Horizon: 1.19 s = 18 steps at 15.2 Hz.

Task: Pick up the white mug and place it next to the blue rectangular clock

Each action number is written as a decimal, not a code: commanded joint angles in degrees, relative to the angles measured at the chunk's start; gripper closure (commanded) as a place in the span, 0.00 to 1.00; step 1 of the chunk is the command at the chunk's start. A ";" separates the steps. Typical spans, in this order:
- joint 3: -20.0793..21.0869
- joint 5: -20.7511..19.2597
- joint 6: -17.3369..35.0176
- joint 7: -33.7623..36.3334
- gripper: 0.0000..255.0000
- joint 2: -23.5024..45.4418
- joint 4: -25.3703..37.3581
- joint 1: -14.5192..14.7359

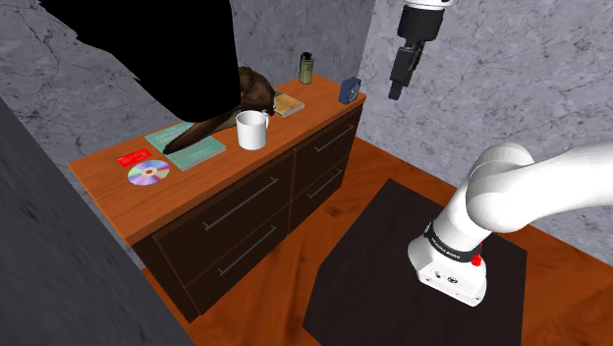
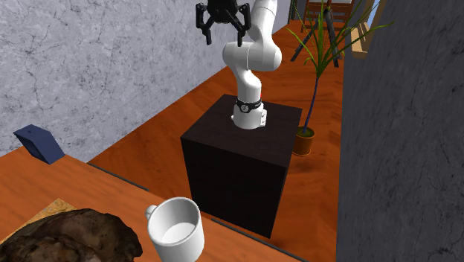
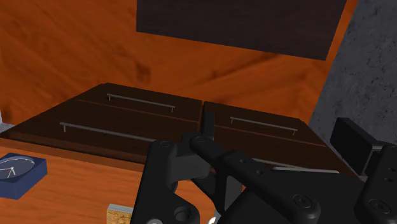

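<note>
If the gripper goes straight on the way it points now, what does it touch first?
The gripper would probably meet the floor between the dresser and the robot's stand; depth is unclear.

Mug (image 1: 251, 130) on dresser (image 1: 103, 169) (clock (image 1: 349, 91) apart)

We see a rounded white arm (image 1: 511, 192) with dark joint bands (image 1: 447, 241), a red dot (image 1: 478, 260), and a black gripper (image 2: 221, 31).
</note>
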 commanded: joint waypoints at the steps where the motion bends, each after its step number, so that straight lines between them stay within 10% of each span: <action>1: 0.00 0.00 0.00 0.00 0.00 0.00 0.00 0.00; 18: 3.60 1.24 25.11 1.69 0.00 32.55 9.77 2.14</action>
